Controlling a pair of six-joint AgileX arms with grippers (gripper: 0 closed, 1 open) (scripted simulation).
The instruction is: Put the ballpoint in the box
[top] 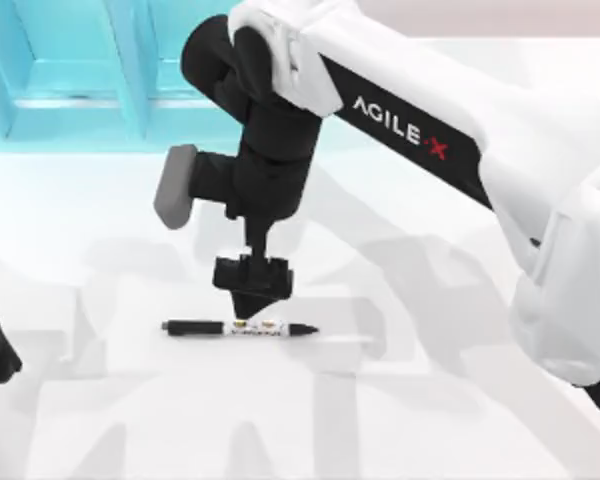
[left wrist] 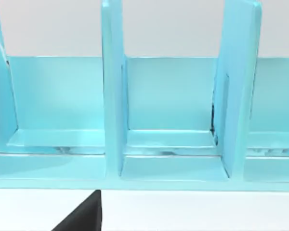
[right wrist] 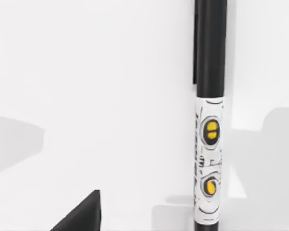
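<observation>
Hovering just above one ballpoint point(top: 239, 328), right pincer point(top: 252, 300), grip state unclear; one box point(top: 100, 70) behind

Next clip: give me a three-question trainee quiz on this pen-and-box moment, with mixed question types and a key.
1. True or false: the ballpoint lies flat on the table.
2. Which pincer is right above the ballpoint's white band? A) left B) right
3. Fill in: the blue box sits at the table's far ____ corner in the top view.

Key: 1 true. 2 B: the right pincer hangs there; the left arm sits at the table's left edge. 3 left; its dividers face the left wrist camera.
</observation>
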